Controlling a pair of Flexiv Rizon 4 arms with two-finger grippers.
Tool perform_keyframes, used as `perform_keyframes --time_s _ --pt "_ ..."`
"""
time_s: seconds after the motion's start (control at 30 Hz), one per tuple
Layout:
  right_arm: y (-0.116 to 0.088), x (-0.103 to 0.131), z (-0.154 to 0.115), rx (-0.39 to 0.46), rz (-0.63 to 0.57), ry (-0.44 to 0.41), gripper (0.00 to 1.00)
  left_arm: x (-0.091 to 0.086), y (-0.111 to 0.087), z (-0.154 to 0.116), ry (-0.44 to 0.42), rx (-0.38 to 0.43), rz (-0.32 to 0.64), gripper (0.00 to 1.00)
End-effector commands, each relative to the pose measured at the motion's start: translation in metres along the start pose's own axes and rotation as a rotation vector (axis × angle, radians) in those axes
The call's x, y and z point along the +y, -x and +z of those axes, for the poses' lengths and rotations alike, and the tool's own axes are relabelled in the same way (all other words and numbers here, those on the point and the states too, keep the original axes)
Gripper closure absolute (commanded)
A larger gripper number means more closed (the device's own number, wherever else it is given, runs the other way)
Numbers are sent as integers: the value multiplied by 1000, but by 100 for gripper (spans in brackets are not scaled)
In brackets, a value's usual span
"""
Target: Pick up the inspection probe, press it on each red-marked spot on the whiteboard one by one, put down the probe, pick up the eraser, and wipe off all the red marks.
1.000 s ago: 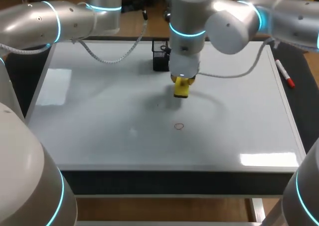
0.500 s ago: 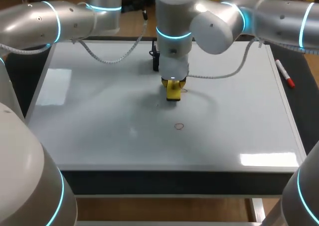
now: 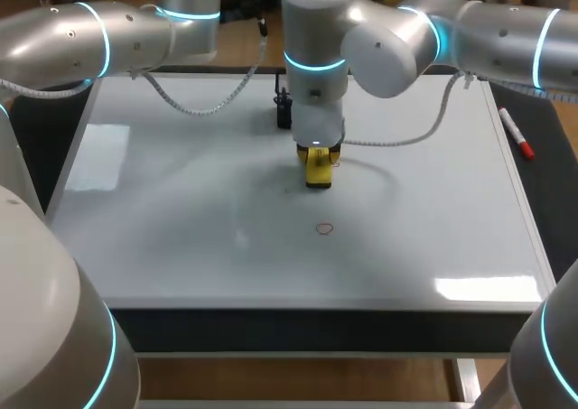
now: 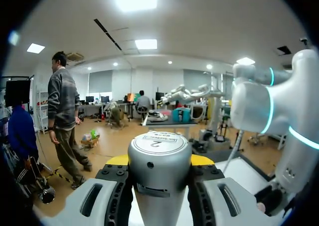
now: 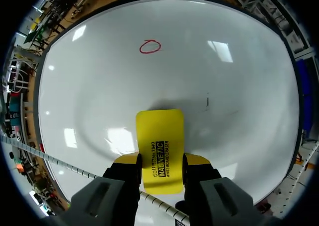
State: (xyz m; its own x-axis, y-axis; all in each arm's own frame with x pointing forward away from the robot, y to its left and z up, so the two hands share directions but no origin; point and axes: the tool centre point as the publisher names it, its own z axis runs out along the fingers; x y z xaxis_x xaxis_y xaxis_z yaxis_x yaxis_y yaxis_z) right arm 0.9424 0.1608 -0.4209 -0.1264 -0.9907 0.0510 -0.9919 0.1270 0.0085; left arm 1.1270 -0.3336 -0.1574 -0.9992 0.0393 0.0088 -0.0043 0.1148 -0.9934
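My right gripper (image 3: pixel 316 159) is over the middle of the whiteboard (image 3: pixel 181 210), shut on a yellow eraser (image 3: pixel 318 172) that is pressed flat on the board. In the right wrist view the eraser (image 5: pixel 159 141) sticks out ahead of the gripper (image 5: pixel 160 161), held from both sides. A red circle mark (image 5: pixel 150 47) lies on the board some way ahead of it, and shows in the head view as the red circle (image 3: pixel 325 229) nearer the front edge. My left gripper (image 4: pixel 159 160) is raised off the board, shut on the silver cylindrical inspection probe (image 4: pixel 159 176).
A black holder (image 3: pixel 284 111) stands on the board just behind the right gripper. A red marker pen (image 3: pixel 517 134) lies at the board's right edge. A small dark tick (image 5: pixel 208 102) marks the board beside the eraser.
My right arm has carried the eraser to the left above the board while lowering it, then a little toward the front. The left arm has not moved.
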Motion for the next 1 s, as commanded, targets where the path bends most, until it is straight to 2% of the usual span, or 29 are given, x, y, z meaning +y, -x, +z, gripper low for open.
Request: perform_keyframes --time_s 0.03,0.27,0.6,0.73,1.0 --pt "-4 -5 2 8 5 11 100 -2 1 0 2 4 -1 100" --pt "-24 -9 8 28 45 20 100 -2 1 0 2 4 -1 100" --pt "-70 -17 13 52 139 31 100 -2 1 0 2 4 -1 100" --pt "-82 -19 11 55 159 29 100 -2 1 0 2 4 -1 100" --pt "-113 -28 -12 -29 264 12 100 -2 1 0 2 4 -1 100"
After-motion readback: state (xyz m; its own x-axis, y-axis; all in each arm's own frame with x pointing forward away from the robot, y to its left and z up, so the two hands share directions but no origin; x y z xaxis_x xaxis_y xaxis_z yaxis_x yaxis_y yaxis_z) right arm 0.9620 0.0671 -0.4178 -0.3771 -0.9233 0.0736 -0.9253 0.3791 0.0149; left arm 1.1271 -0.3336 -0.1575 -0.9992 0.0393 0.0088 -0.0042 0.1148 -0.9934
